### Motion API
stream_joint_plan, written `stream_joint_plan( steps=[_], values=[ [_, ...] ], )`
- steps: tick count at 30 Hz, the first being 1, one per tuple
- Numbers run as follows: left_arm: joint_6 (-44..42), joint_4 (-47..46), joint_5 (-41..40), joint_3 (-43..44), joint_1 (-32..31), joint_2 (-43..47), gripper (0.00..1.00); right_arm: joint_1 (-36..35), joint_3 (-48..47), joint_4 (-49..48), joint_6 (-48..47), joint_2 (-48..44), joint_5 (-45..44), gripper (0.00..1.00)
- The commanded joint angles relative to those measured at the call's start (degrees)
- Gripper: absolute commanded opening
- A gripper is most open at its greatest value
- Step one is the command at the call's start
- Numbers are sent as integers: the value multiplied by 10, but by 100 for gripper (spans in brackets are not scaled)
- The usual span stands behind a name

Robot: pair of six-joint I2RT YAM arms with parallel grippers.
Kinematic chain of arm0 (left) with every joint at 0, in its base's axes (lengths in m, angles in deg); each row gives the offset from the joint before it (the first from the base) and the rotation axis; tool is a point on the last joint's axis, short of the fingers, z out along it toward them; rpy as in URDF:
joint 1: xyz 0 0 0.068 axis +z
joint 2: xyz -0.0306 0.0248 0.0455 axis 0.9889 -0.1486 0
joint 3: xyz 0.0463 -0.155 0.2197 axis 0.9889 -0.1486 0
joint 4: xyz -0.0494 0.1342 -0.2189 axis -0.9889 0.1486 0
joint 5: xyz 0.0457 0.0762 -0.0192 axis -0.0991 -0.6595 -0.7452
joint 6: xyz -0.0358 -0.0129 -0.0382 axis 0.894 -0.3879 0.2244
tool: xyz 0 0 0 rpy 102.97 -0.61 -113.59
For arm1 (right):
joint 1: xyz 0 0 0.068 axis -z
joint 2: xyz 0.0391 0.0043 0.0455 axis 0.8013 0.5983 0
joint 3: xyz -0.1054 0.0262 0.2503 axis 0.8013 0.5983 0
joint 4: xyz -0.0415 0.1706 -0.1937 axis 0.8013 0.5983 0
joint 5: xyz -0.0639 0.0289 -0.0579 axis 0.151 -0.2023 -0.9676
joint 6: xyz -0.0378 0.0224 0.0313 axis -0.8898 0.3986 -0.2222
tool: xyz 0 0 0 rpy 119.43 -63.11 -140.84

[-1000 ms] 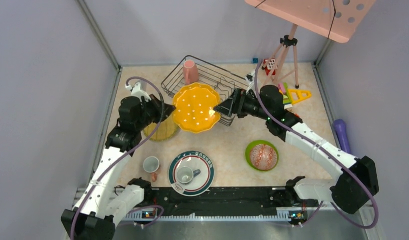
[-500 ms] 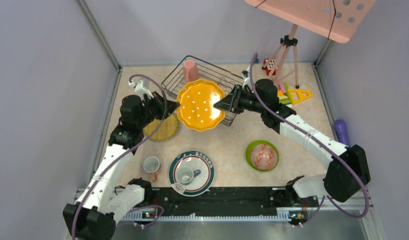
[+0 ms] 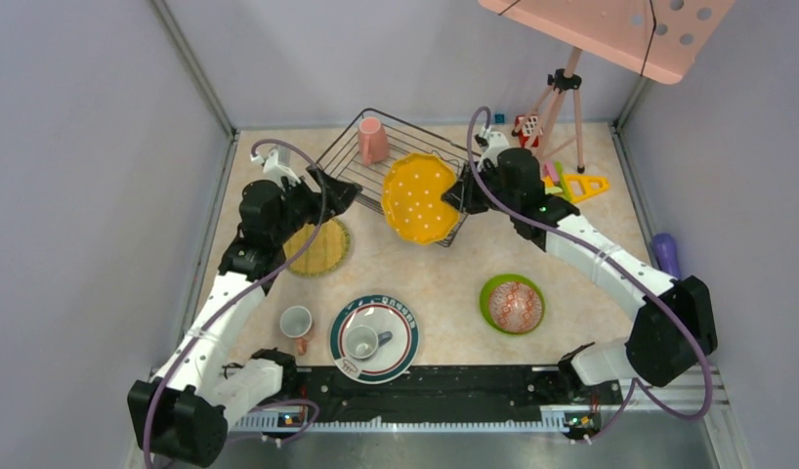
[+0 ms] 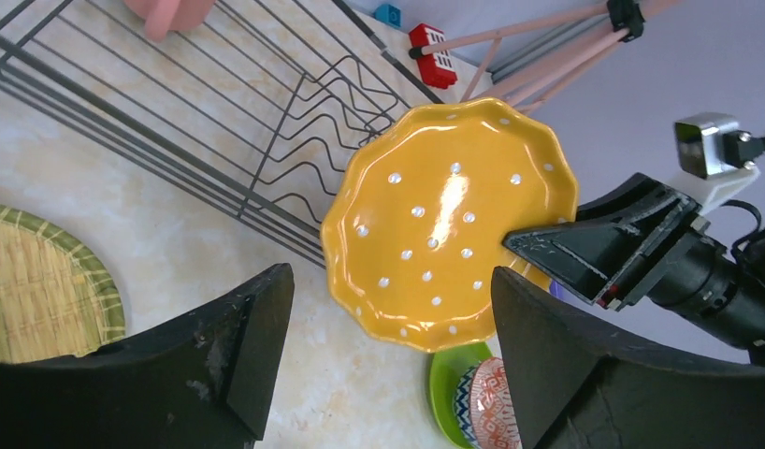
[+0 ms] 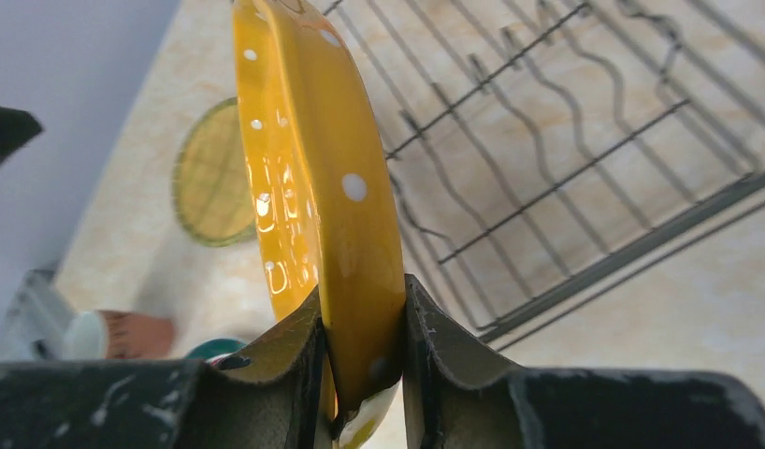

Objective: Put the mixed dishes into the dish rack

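Observation:
My right gripper (image 3: 457,195) is shut on the rim of the yellow dotted scalloped plate (image 3: 420,198), which it holds tilted over the near right corner of the dark wire dish rack (image 3: 342,147). In the right wrist view both fingers of the gripper (image 5: 360,299) pinch the plate's edge (image 5: 313,140). My left gripper (image 3: 342,192) stands open just left of the plate, apart from it; its wrist view shows the plate (image 4: 449,220) beyond the spread jaws (image 4: 390,281). A pink mug (image 3: 372,140) stands upside down in the rack.
An olive-yellow plate (image 3: 317,246) lies under the left arm. Near the front lie a white cup (image 3: 296,320), a green-rimmed plate (image 3: 405,337) with a small cup (image 3: 361,342) on it, and a lime plate (image 3: 489,293) holding a patterned bowl (image 3: 516,305). Toy blocks (image 3: 571,183) and a tripod (image 3: 562,107) stand at the back right.
My left gripper has let go of the yellow plate and opened. The right gripper closed on the rim and carried the plate right toward the rack, tipping it more upright.

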Motion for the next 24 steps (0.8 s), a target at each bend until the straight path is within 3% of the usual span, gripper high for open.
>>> stream_joint_plan(
  steps=[1, 4, 13, 24],
  values=[
    [-3, 22, -40, 29, 0, -23, 89, 4, -83, -116, -133, -32, -68, 0],
    [-8, 57, -67, 40, 0, -31, 98, 4, -107, -125, -187, -37, -86, 0],
    [35, 19, -95, 7, 4, -42, 97, 4, -149, -154, -341, -7, -157, 0],
    [78, 28, -97, 38, 4, -98, 94, 15, -153, -264, -538, 74, -107, 0]
  ],
)
